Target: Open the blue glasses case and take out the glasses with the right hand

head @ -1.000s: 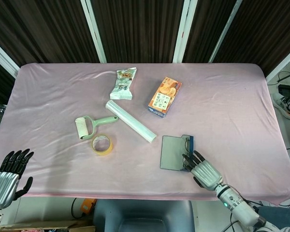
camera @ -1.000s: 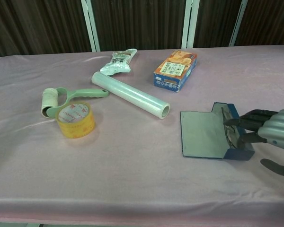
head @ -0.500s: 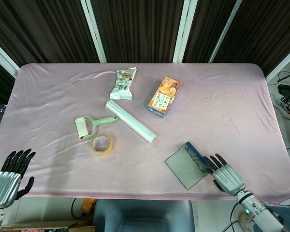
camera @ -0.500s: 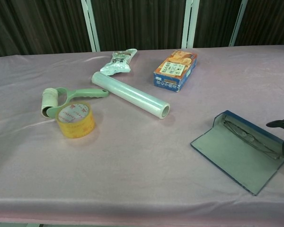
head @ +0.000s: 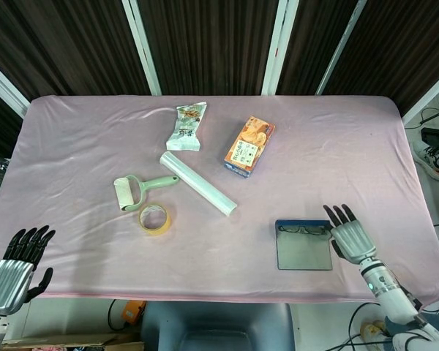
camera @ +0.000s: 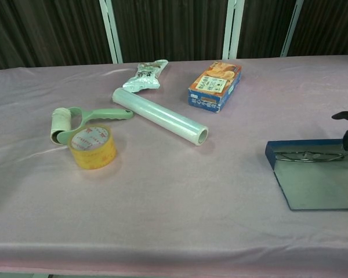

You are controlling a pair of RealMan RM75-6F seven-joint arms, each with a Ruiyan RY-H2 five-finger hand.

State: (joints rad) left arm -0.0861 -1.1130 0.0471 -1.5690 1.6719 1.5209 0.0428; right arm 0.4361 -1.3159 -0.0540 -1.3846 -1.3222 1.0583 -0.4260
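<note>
Now blue glasses case (head: pixel 304 245) squared up since half a second ago, lying open near table's front right; glasses (head: pixel 303 229) inside. My right hand (head: pixel 349 237) just beside case, fingers spread, holding nothing. Left hand (head: pixel 18 263) unchanged, fingers apart.

Glasses case (head: pixel 304 247) lies open near the table's front edge, glasses (head: pixel 302 229) in its far half, my right hand (head: pixel 350 238) just beside it on the right.

A pink-clothed table (head: pixel 336 146) carries an open blue glasses case (head: pixel 304 245), tape roll (head: pixel 154 219), lint roller (head: pixel 135 191), film roll (head: pixel 197 183), snack box (head: pixel 249 147) and packet (head: pixel 187 126).
</note>
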